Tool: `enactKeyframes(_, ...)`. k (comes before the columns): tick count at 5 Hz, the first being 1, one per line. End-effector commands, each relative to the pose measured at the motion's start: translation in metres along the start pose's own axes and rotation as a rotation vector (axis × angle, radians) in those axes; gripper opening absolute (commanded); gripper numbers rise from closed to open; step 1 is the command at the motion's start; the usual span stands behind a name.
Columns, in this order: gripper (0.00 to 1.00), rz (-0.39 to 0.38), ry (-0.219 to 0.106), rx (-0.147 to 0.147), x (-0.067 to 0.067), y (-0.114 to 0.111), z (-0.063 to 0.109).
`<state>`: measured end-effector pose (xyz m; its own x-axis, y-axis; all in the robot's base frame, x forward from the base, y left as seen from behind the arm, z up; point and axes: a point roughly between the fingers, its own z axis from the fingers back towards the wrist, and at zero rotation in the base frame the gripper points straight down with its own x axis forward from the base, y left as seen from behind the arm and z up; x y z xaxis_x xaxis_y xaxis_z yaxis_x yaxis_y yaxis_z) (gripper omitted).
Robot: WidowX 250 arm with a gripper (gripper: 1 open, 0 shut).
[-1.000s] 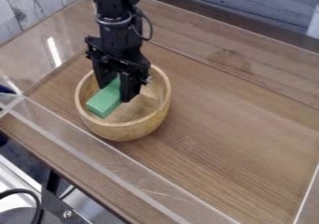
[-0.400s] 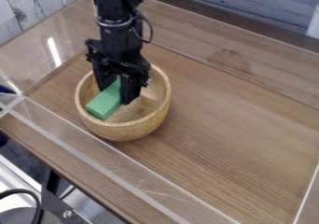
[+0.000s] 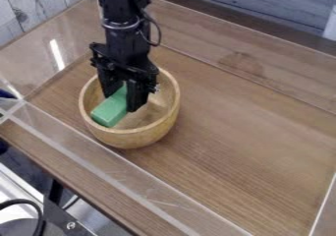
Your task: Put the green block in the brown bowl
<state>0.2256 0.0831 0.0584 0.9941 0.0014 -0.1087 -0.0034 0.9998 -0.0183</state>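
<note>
The brown bowl, round and of light wood, sits at the left of the wooden table. Inside it the green block leans tilted, its lower end toward the bowl's front-left wall and its upper end raised. My black gripper reaches straight down into the bowl from above. Its two fingers sit on either side of the block's upper end and close against it. The bowl's floor under the block is hidden.
A clear plastic wall runs along the table's front-left edge, close to the bowl. The wooden tabletop stretches out to the right and back. A pale plank wall stands behind the table's far-left edge.
</note>
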Motion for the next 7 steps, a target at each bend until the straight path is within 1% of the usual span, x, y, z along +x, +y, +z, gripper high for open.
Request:
enactKeyframes(1, 0.0, -0.002, -0.04, 0.015, 0.01, 0.002, 0.012)
enactKeyframes(4, 0.0, 0.001, -0.02, 0.011, 0.011, 0.001, 0.008)
enactKeyframes(5, 1.0, 0.002, -0.016, 0.009, 0.011, 0.001, 0.012)
enactKeyframes(7, 1.0, 0.011, -0.048, 0.001, 0.011, -0.002, 0.031)
